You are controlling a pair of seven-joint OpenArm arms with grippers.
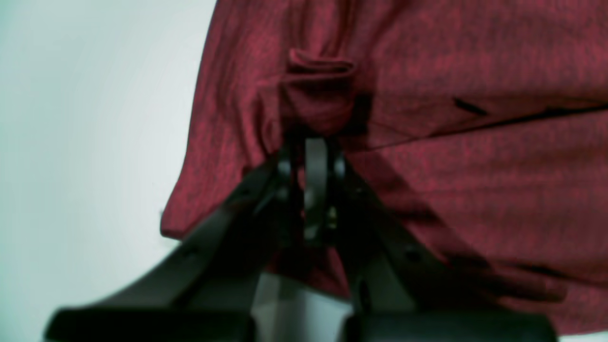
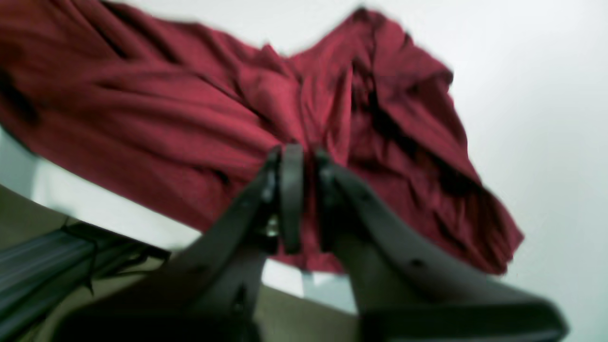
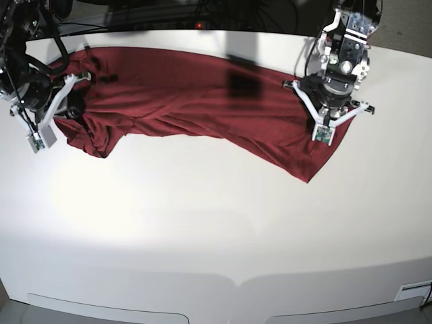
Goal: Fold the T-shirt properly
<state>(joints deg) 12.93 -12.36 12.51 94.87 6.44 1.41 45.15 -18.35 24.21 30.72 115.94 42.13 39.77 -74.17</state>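
Note:
The dark red T-shirt (image 3: 202, 101) lies stretched and wrinkled across the far part of the white table (image 3: 202, 236), running from far left to far right. My left gripper (image 1: 311, 140) is shut on a pinched fold of the T-shirt (image 1: 475, 71); in the base view the left gripper (image 3: 331, 101) hangs over the cloth's right end. My right gripper (image 2: 306, 159) stands at the bunched left end of the T-shirt (image 2: 142, 118), its jaws a narrow slit apart with red cloth between them and folds converging on the tips. In the base view the right gripper (image 3: 73, 102) is at the far left.
The table's back edge (image 3: 202, 32) runs just behind the shirt, with dark cables and gear (image 3: 169, 10) beyond it. In the right wrist view the table edge and a dark striped thing (image 2: 42, 266) below it show at lower left. White table surface stretches in front of the shirt.

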